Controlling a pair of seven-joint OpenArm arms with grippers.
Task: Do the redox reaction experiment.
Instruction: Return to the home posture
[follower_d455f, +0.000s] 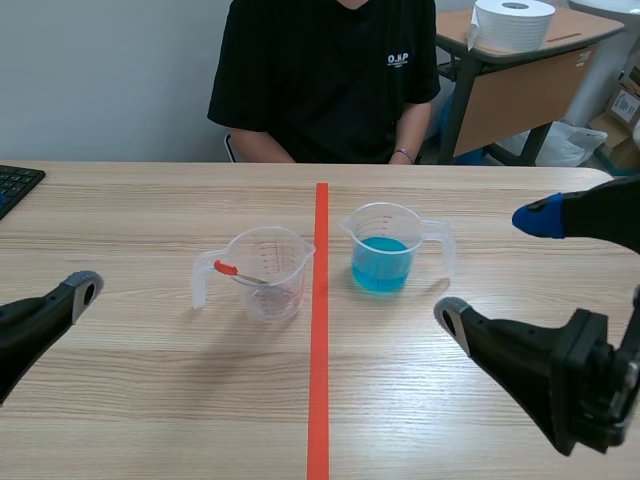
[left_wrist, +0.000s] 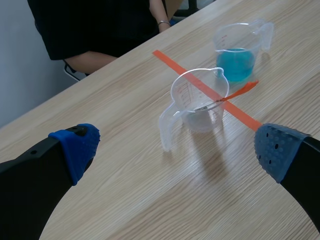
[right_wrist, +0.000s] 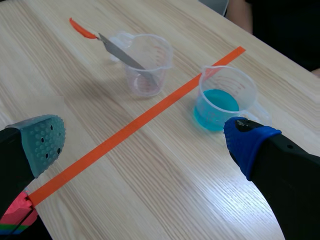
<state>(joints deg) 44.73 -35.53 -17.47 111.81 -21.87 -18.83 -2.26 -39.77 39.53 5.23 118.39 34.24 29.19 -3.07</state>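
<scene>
A clear plastic measuring cup stands left of the orange tape line, and a metal strip with an orange-red handle leans inside it. Right of the line stands a second clear cup holding blue liquid. My left gripper is open, low at the table's left, with the empty cup ahead of it. My right gripper is open at the right, raised, near the blue cup.
A person in a black shirt sits across the table. A keyboard corner lies at the far left edge. Behind, a side table holds a roll of white paper.
</scene>
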